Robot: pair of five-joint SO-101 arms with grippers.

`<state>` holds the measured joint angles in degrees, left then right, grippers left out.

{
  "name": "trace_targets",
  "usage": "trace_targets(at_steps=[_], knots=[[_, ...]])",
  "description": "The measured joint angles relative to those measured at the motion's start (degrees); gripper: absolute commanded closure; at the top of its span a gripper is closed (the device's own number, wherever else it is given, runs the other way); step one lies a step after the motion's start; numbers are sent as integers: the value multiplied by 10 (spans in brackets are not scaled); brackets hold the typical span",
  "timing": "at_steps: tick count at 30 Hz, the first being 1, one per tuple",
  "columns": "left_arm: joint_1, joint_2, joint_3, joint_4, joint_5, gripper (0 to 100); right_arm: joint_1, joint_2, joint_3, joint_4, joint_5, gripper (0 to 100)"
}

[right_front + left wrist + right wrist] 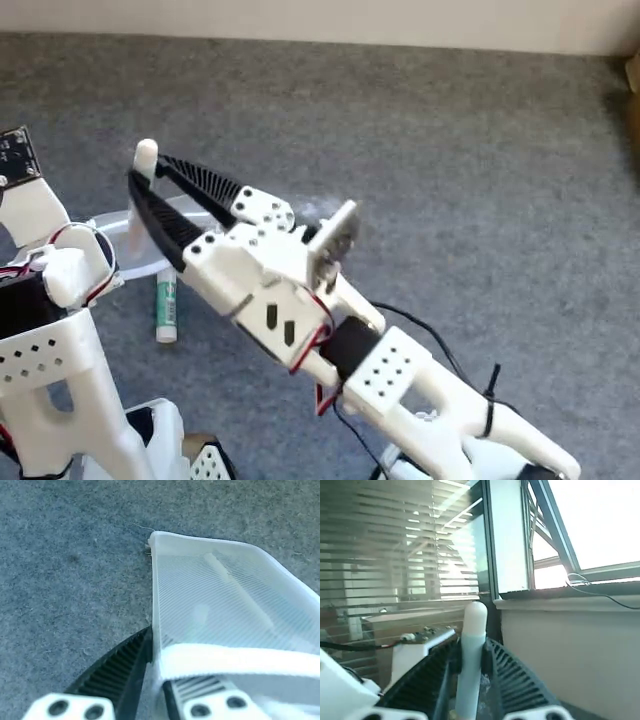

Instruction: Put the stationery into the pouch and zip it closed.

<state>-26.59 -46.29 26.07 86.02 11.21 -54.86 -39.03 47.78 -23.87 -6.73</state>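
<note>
**L clamps pouch corner, R has pen up high**

L gripper is clenched on the pouch at one corner, right by the white zip band. One black jaw sits outside the edge and the other under the mesh. Pouch is see-through and ribbed, stretching away from the jaws over grey carpet. Can't tell whether anything is inside.

In the high view a green-white tube lies flat on the carpet just beside the pouch rim, btwn the two arms and apart from both grippers.

R gripper hangs raised off the carpet, approx over the pouch. Its jaws are clenched on a white pen, w/ the rounded tip poking out past the fingertips.
</note>
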Motion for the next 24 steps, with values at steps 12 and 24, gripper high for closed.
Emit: trace_targets(at_steps=[12, 24], knots=[[0, 0, 1, -1, 0, 993, 28, 95, -16, -2, 0, 973], [1, 0, 1, -1, 0, 993, 29, 87, -15, 3, 0, 823]])
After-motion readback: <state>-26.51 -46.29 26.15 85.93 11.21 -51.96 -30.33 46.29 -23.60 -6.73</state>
